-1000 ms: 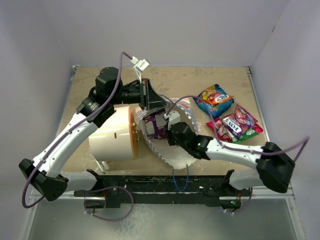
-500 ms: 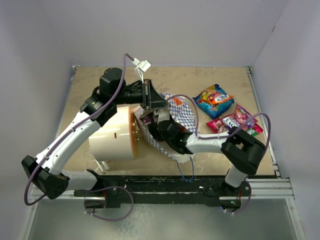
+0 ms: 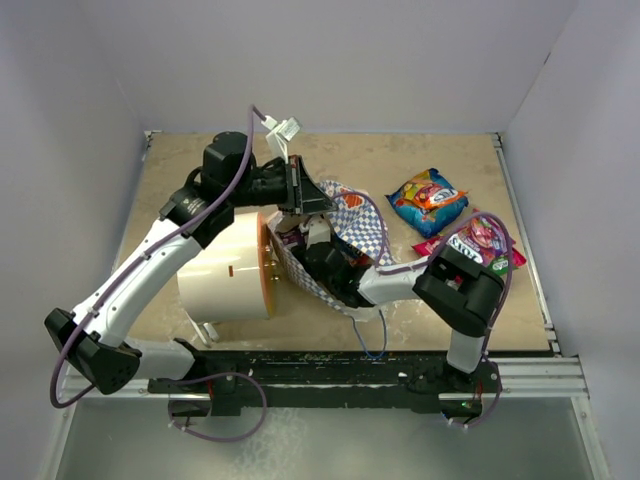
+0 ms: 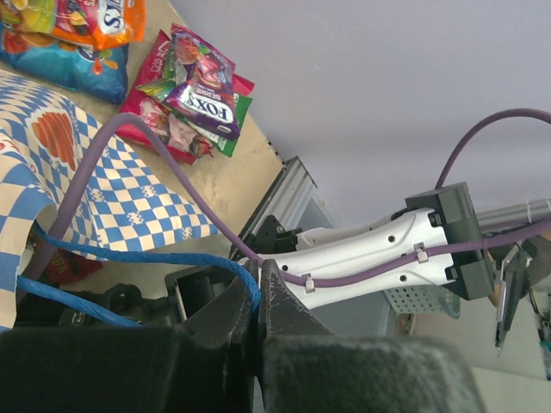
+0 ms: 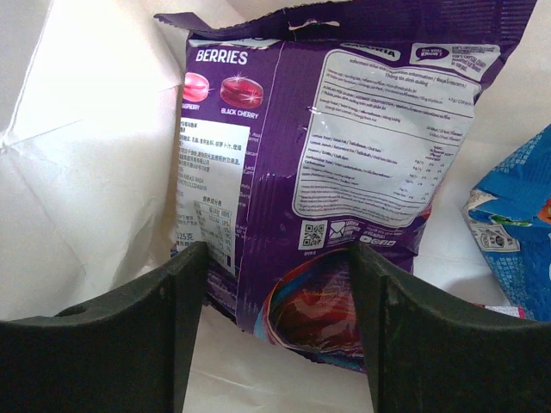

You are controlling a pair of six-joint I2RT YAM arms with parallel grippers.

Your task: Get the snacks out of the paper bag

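The paper bag (image 3: pixel 352 228), blue-and-white checkered, lies on its side with its mouth towards the front right. My left gripper (image 3: pixel 300 196) is shut on its blue cord handle (image 4: pixel 155 256) and holds the rim up. My right gripper (image 3: pixel 318 258) is inside the bag, and only its wrist shows from above. In the right wrist view it (image 5: pixel 275 288) is open, with a purple berries packet (image 5: pixel 344 163) standing between its fingers against the white bag lining (image 5: pixel 95 146). A blue packet (image 5: pixel 516 249) lies at the right inside the bag.
A blue-and-orange packet (image 3: pixel 428 200) and a pile of pink, purple, red and green packets (image 3: pixel 475 245) lie on the table right of the bag. A big white cylinder with a tan face (image 3: pixel 225 268) lies just left of the bag. Walls enclose the table.
My right arm has folded at the elbow and pushed its gripper further left into the bag. The bag has bunched up around it. My left gripper still holds the handle.
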